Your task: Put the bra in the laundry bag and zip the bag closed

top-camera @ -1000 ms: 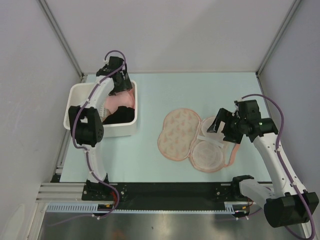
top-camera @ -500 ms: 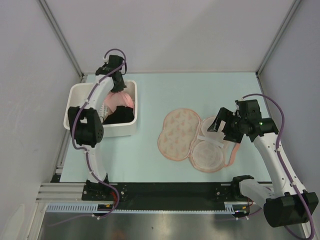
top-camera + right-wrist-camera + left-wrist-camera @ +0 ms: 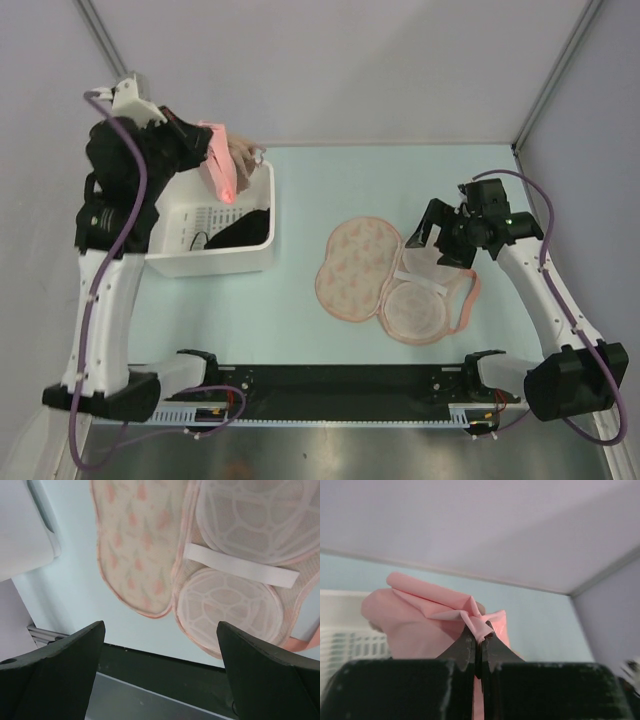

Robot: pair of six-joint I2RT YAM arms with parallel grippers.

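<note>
The bra (image 3: 218, 165) hangs as a bunched pink, soft garment above the back of the white bin, with thin pale ends trailing to its right. My left gripper (image 3: 203, 145) is shut on a fold of it; in the left wrist view the bra (image 3: 420, 615) is pinched at the closed tips of the left gripper (image 3: 479, 635). The laundry bag (image 3: 360, 265) lies spread open on the table, printed half to the left and white-lined half to the right. My right gripper (image 3: 430, 240) hovers wide open over the bag's right side; the right wrist view shows the laundry bag (image 3: 130, 540) beyond the empty right gripper (image 3: 160, 627).
The white plastic bin (image 3: 215, 262) stands at the left with a black garment (image 3: 245, 228) inside. A white elastic band (image 3: 240, 565) crosses the bag's lining. Grey walls close the back and both sides, and a black rail runs along the near edge.
The left gripper shut on the bra inside the bin, and the arm rose, lifting it clear. The right arm shifted slightly toward the back.
</note>
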